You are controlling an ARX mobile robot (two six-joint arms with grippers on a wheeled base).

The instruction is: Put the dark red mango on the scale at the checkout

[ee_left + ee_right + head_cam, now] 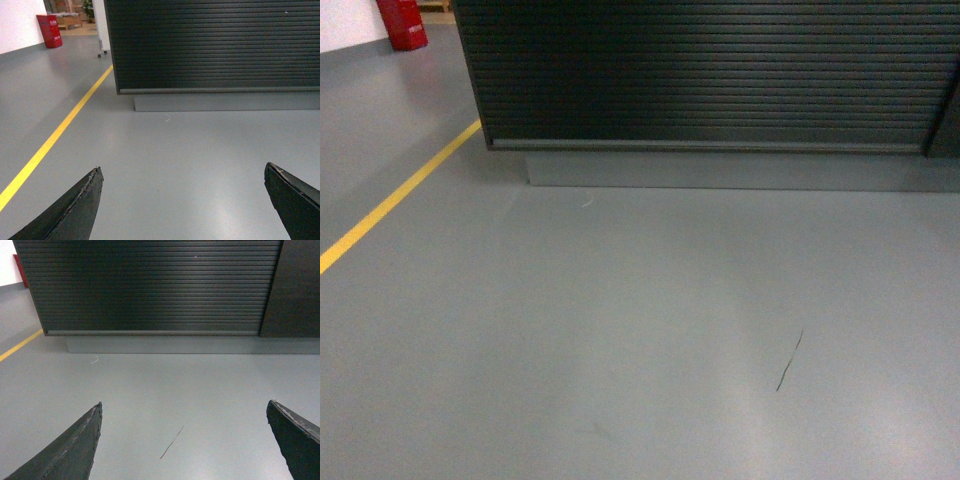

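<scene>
**Parked facing the checkout front, nothing in hand**

Most of what I'm getting in the head view is the ribbed dark front of the checkout (pixel 710 75) with its grey plinth, and grey floor (pixel 620 330) below it. No arms show there at all. The counter top is out of frame in every view, so I can't see the dark red mango or the scale anywhere.

The wrist cams fill in the rest. The left gripper (pixel 184 175) has its jaws spread wide, bare floor between them; the right gripper (pixel 185 410) is the same — spread wide, holding nothing.

Left of the checkout, a yellow floor line (pixel 60 132) runs toward its corner, and a red bin (pixel 49 31) sits farther back by a white wall. The right wrist cam and the head view both show a plain dark panel (pixel 297 287) at the checkout's right end. A thin dark scuff mark (pixel 789 362) lies on the floor in front of the checkout.
</scene>
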